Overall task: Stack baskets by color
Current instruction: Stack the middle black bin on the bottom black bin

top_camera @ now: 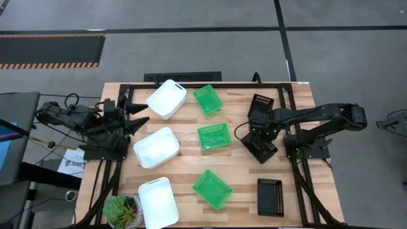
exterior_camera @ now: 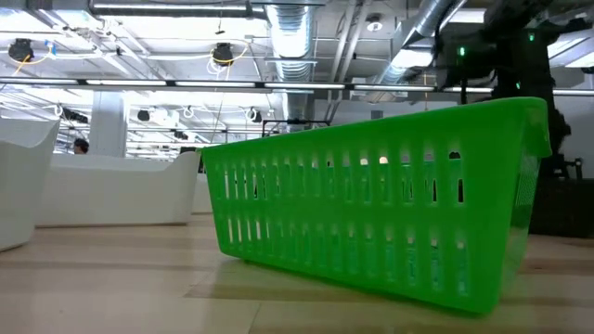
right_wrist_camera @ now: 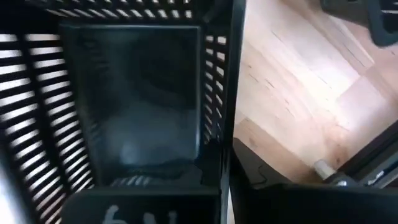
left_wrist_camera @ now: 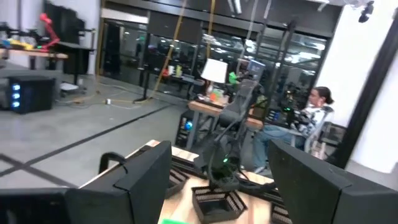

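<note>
While our right gripper (top_camera: 259, 135) sits over the middle black basket (top_camera: 262, 149), its fingers are clamped on that basket's wall, one inside and one outside, as the right wrist view shows along the dark slotted rim (right_wrist_camera: 219, 93). Just beyond the gripper, toward the table's far edge, lies a second black basket (top_camera: 260, 103), and well behind it toward the near edge lies the third (top_camera: 270, 197). We judge the stacking barely begun: no basket of any colour sits inside another yet.

Further out from the right gripper, the three green baskets stand in a loose column, the middle one (top_camera: 213, 136) nearest, the others (top_camera: 208, 99) (top_camera: 212, 188) to either side of it. Beyond those, close to our waiting left gripper (top_camera: 135, 115), whose fingers are spread wide over the table's edge, lie the three white baskets (top_camera: 167, 98) (top_camera: 156, 147) (top_camera: 158, 202). A potted plant (top_camera: 121, 212) sits by the last white basket.

Only the high view gives the whole layout. Only the right wrist view shows the grip itself. From the low view, one green basket (exterior_camera: 371, 213) fills the frame and hides most of the black ones, with white walls (exterior_camera: 111, 190) behind. From the left wrist view, we see the wide-set fingers (left_wrist_camera: 143, 177), a black basket (left_wrist_camera: 217, 202) across the table, and a seated person (left_wrist_camera: 308, 121) in the room.
</note>
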Motion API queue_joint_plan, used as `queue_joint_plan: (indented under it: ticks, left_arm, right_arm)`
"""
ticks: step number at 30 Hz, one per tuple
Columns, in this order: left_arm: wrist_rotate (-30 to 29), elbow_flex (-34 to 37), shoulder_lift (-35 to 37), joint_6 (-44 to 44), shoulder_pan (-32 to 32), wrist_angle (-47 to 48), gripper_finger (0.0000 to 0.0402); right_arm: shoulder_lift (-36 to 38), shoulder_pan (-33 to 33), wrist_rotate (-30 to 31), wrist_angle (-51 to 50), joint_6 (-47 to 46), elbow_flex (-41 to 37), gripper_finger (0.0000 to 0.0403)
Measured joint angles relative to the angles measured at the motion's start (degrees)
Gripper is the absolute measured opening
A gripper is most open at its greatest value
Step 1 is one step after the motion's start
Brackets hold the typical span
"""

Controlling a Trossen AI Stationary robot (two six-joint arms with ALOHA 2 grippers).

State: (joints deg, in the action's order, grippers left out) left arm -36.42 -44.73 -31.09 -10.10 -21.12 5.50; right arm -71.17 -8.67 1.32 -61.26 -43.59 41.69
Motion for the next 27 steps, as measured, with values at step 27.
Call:
queue_joint_plan:
  ticks: [27]
  left_arm:
    - [4.4, 0.0, 0.0, -3.1, 0.0, 0.3, 0.0254]
  right_arm:
    - [9.1, 66.8, 17.6, -4.6, -90.2, 13.6, 0.0005]
